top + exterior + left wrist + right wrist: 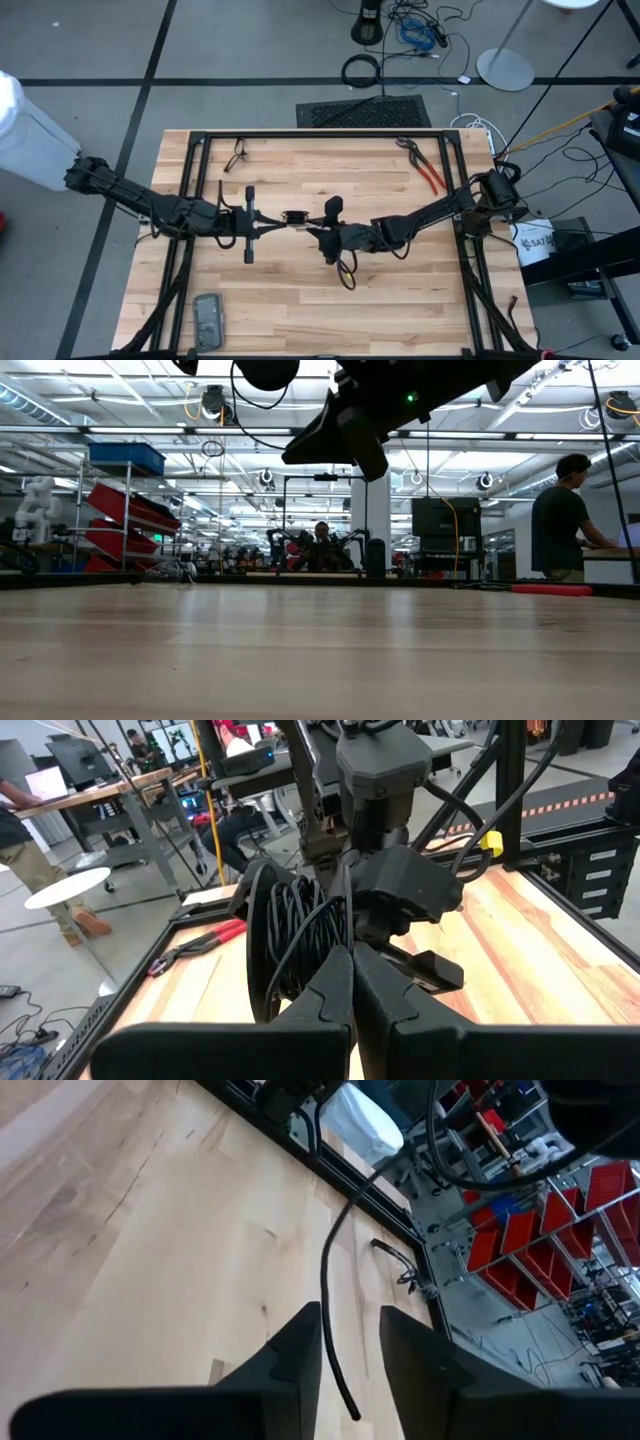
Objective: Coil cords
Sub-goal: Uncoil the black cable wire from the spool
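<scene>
The black cord point(292, 935) is gathered into a coil of several turns that hangs beside my right gripper point(325, 228) over the table's middle. A loop point(346, 272) of the arm's own cable shows below that gripper in the high view. In the right wrist view one strand of the cord point(328, 1305) runs between my right gripper's point(345, 1355) open fingers and on across the table. My left gripper point(350, 975) faces the right one from the table's left and is shut, with the rim of the cord's black spool at its tips. A small pale piece point(295, 216) sits between the two grippers. My left gripper is shut on the thin rim of the cord's black spool at its fingertips, coming level from the table's left. The coil is wound on that spool, clear of the table. My right gripper has one strand point(326, 1342) between its open fingers; I cannot tell whether a finger touches it.
Red-handled pliers point(428, 172) lie at the far right. A small dark object point(237, 155) lies at the far left and a grey flat object point(207, 320) near the front left. A black frame point(320, 133) borders the table. A person point(565, 520) stands beyond it.
</scene>
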`<state>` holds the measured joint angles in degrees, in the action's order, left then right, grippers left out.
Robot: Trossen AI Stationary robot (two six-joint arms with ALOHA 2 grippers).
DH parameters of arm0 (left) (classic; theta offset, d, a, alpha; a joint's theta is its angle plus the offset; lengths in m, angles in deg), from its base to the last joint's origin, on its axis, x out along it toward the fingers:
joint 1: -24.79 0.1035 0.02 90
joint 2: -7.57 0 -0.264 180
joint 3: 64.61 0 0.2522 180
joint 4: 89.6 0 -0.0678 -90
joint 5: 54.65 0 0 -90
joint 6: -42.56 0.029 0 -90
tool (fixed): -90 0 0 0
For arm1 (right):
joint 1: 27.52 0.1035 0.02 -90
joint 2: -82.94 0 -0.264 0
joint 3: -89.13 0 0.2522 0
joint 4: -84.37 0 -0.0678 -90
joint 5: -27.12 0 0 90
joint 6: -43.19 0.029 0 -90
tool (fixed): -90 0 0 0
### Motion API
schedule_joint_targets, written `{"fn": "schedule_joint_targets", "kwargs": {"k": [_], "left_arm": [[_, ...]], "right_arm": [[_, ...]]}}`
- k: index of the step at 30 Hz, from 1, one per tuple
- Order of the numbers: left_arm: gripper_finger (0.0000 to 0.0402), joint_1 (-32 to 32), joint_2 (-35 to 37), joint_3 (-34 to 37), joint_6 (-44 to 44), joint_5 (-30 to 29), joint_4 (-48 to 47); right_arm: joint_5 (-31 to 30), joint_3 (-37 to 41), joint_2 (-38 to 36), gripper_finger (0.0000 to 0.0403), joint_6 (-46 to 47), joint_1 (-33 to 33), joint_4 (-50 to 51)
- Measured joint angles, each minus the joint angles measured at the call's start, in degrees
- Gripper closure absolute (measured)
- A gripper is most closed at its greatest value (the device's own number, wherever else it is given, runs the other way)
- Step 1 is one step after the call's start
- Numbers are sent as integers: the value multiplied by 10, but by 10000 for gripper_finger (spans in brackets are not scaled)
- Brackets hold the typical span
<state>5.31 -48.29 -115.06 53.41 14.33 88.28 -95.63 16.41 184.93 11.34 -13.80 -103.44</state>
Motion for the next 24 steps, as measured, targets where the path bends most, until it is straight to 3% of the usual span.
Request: {"fn": "schedule_joint_targets", "kwargs": {"k": [10,24], "left_arm": [[402,0,0,0,0,5,12],[402,0,0,0,0,18,8]], "right_arm": [[72,0,2,397,60,-18,19],[81,-16,0,401,65,-16,17]]}}
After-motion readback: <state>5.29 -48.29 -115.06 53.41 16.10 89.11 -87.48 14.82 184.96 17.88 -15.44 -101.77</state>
